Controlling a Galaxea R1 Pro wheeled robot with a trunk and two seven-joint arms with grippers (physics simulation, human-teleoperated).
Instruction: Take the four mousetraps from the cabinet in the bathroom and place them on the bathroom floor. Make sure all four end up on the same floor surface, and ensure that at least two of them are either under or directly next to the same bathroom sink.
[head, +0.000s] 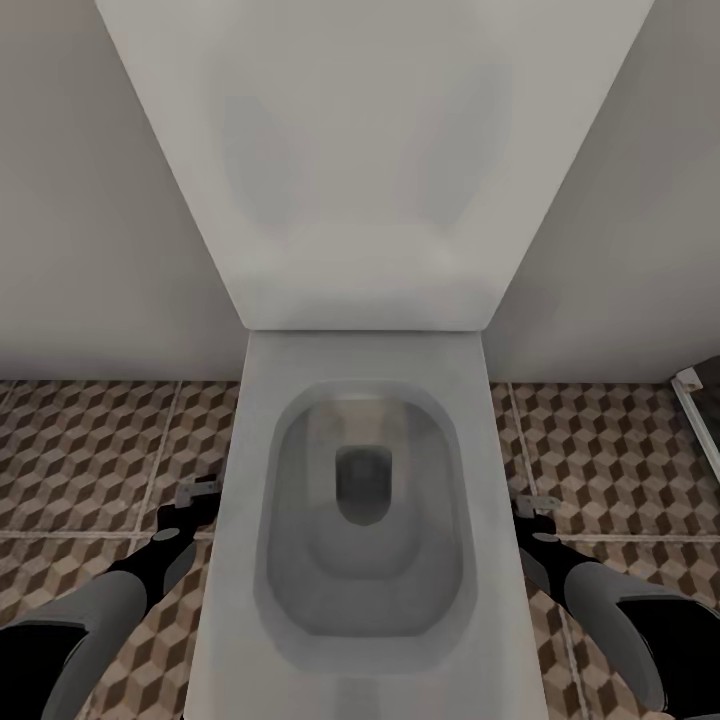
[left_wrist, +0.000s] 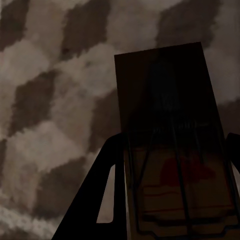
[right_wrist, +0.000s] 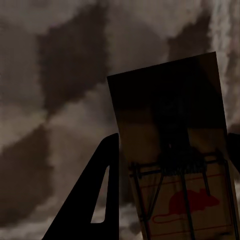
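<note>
White porcelain dominates the head view: a toilet (head: 365, 510) with its lid raised against the wall, the robot squared up in front of it, arms lowered to either side over the cube-patterned bathroom floor (head: 80, 450). Each wrist camera shows a mousetrap held between dark fingers, board pointing down toward the tiles: the left gripper (left_wrist: 172, 200) is clamped on the left mousetrap (left_wrist: 170, 135), the right gripper (right_wrist: 172, 200) on the right mousetrap (right_wrist: 172, 150), whose red mouse print is plain to read. In the head view the left gripper (head: 195, 500) and right gripper (head: 533, 508) hang just beside the bowl.

The risk from here is placement. This fixture is a toilet, not the wall-hung sink the task names, so traps released on these tiles would likely count for the floor but not for the pair required by the basin. Turning away also carries hazard: both arms flank the bowl closely, and a swing could knock a board against the porcelain and loosen the grip.
</note>
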